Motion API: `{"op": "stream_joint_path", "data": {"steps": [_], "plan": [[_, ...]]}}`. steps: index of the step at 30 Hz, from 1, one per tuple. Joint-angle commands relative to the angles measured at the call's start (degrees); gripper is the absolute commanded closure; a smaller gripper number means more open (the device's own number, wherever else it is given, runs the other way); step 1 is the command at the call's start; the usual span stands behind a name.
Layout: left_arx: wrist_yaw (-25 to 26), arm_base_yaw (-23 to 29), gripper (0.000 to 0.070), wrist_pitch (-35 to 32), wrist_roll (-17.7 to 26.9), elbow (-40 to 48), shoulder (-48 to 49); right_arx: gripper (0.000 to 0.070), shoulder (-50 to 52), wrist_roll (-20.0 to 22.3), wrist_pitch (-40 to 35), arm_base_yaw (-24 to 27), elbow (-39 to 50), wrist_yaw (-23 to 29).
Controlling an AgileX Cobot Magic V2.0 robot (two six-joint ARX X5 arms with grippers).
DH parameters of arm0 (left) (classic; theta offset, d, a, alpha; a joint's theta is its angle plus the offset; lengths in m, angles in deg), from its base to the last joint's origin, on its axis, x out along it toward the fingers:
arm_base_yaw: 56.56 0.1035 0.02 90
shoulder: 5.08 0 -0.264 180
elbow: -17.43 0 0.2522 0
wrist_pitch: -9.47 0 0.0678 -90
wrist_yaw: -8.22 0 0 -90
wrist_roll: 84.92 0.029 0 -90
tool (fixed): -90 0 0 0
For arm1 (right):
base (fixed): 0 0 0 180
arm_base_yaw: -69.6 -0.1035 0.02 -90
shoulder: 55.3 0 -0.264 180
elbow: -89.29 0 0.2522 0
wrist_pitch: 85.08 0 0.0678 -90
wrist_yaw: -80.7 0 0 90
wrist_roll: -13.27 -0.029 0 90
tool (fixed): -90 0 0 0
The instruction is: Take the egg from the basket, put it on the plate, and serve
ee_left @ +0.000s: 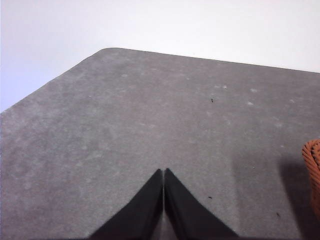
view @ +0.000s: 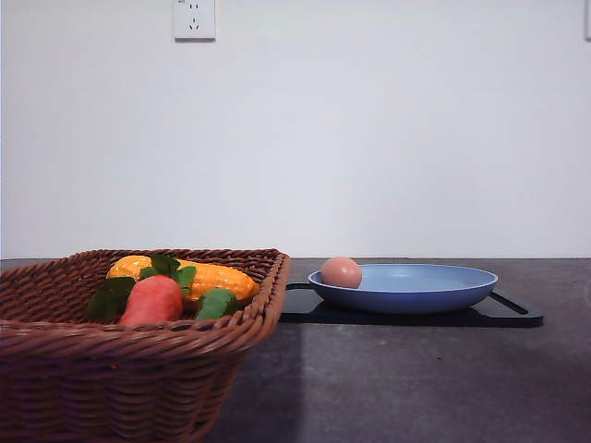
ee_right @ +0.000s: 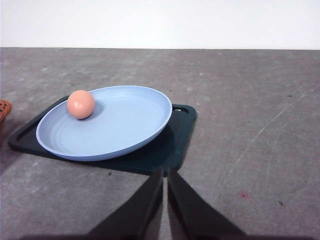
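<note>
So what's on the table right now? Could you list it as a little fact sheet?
egg: lying in the plate, near its rim
plate: blue, sitting on the black tray
basket: holds a carrot and a yellow vegetable
left fingers: closed, empty, over bare table
right fingers: closed, empty, short of the tray

a flat black tray (view: 506, 314) lies on the dark grey surface (view: 397, 388), right of centre in the front view; its rounded corner and a handle slot show in the right wrist view (ee_right: 182, 120). to the left, an orange-red carrot (view: 152, 300) with green leaves (view: 111, 297) rests beside a yellow-orange piece of produce (view: 214, 277), which lies just behind it. a white wall (view: 369, 138) stands behind the surface, with a white power outlet (view: 194, 18) high up on it. small dark specks and pale scuffs mark the surface (ee_left: 150, 125).
</note>
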Motion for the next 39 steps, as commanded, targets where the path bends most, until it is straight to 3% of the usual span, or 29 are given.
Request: {"op": "stream_joint_path", "data": {"steps": [1,39], "plan": [[0.28,0.09,0.0700,0.00,-0.11,1.60,0.04,0.0700,0.04,-0.84,-0.17,-0.02,0.37,0.08],[0.29,0.04,0.0700,-0.02,-0.11,1.60,0.04,0.0700,0.04,-0.82,-0.20,-0.02,0.37,0.09]]}}
